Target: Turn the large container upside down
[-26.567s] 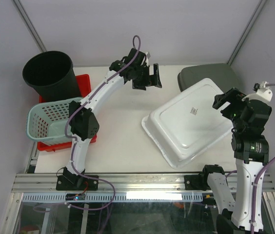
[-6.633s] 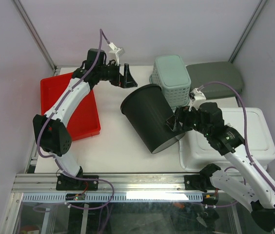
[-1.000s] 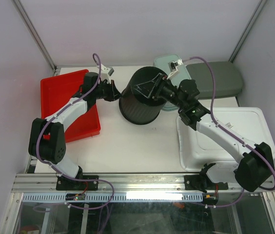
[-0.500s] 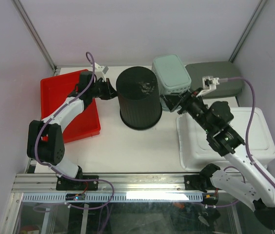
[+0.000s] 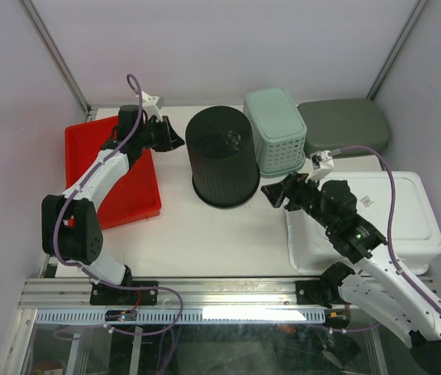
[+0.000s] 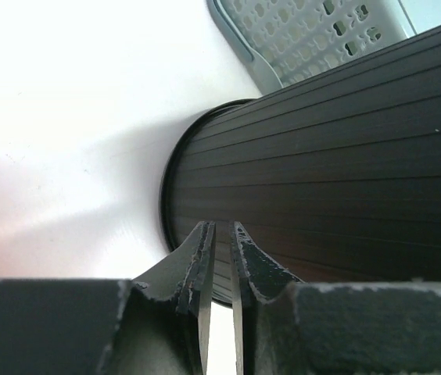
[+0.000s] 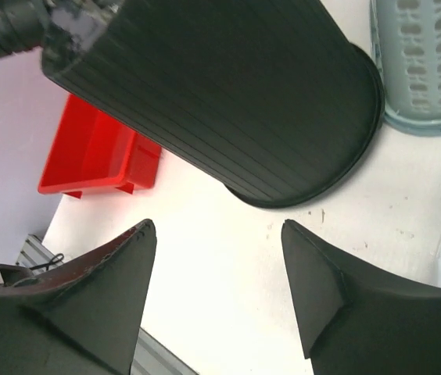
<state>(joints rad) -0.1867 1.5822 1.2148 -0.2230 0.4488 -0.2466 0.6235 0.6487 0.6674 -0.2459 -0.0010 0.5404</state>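
Black ribbed bin (image 5: pixel 222 160) stands upside down.

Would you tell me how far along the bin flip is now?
Done: the black bin stands mouth-down on the table, base up. In hand: nothing; the right gripper is open and clear, the left gripper shut beside its wall. Left: probably just retracting both arms.
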